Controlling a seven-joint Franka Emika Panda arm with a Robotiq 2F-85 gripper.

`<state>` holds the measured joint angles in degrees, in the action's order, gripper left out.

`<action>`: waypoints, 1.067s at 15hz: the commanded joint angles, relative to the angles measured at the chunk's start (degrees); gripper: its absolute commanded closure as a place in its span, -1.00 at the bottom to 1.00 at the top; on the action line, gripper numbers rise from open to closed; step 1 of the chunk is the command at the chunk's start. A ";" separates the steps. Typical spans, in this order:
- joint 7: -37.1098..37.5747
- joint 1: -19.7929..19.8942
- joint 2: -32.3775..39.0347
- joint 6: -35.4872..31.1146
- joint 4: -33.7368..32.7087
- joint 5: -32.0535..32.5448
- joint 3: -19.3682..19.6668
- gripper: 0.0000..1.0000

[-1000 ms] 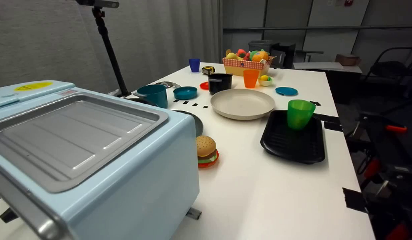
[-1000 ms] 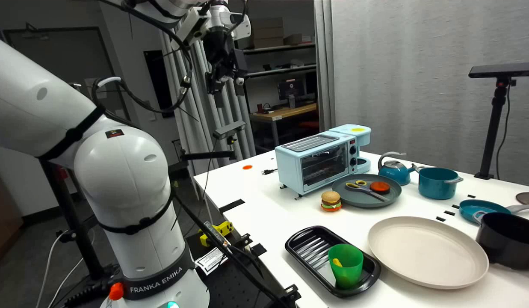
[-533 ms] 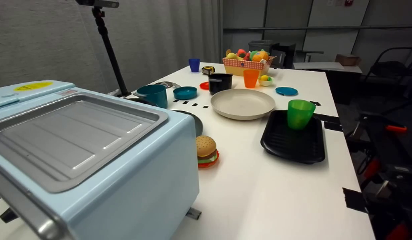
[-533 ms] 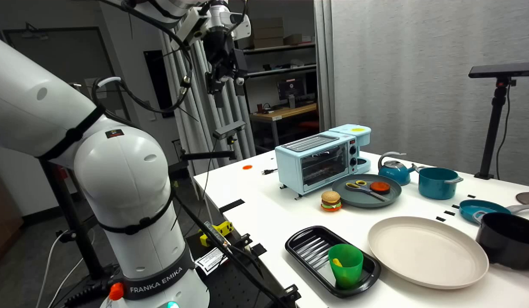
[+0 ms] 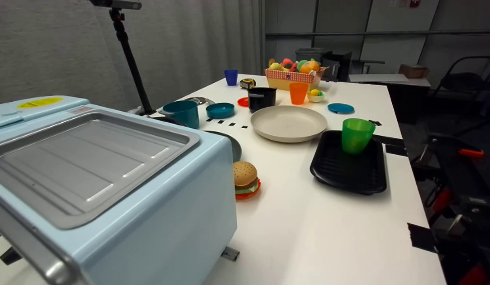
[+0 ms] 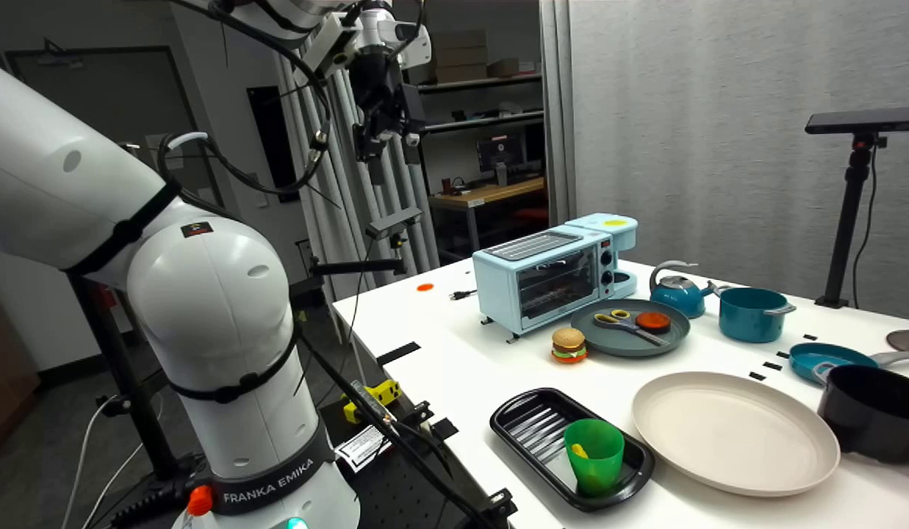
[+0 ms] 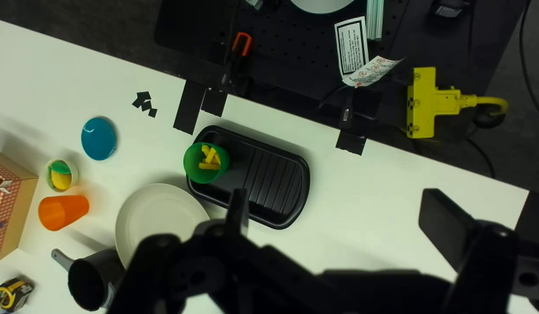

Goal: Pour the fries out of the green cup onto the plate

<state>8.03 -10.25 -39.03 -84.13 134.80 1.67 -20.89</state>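
Note:
The green cup (image 5: 357,136) (image 6: 599,459) stands at one end of the black tray (image 5: 344,176) (image 6: 524,422) in both exterior views. In the wrist view the cup (image 7: 194,168) holds several yellow fries (image 7: 211,158). The fries (image 6: 579,450) also show inside the cup in an exterior view. The cream plate (image 5: 288,122) (image 6: 733,433) lies beside the tray with nothing on it; it also shows in the wrist view (image 7: 158,213), partly behind the gripper. My gripper (image 7: 334,205) is wide open and empty. It is high above the table in an exterior view (image 6: 389,141), away from the cup.
The tray (image 7: 276,179) lies close to the table edge. A black pot (image 6: 873,411) stands beyond the plate. A burger (image 6: 569,345), a grey plate with scissors (image 6: 630,342) and a light blue toaster oven (image 6: 542,275) stand farther off. An orange cup (image 7: 62,212) lies past the plate.

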 commanded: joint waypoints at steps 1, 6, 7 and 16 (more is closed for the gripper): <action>1.03 -1.08 0.98 -1.54 0.66 0.86 1.32 -1.00; 0.47 -0.21 -0.18 -4.24 4.60 1.57 4.53 -1.00; 0.44 0.05 -0.45 -4.88 5.55 1.75 5.37 -1.00; 0.02 4.04 -0.69 -10.36 12.94 3.55 13.00 -1.00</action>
<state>8.05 -8.13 -38.30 -92.82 145.36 4.22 -9.46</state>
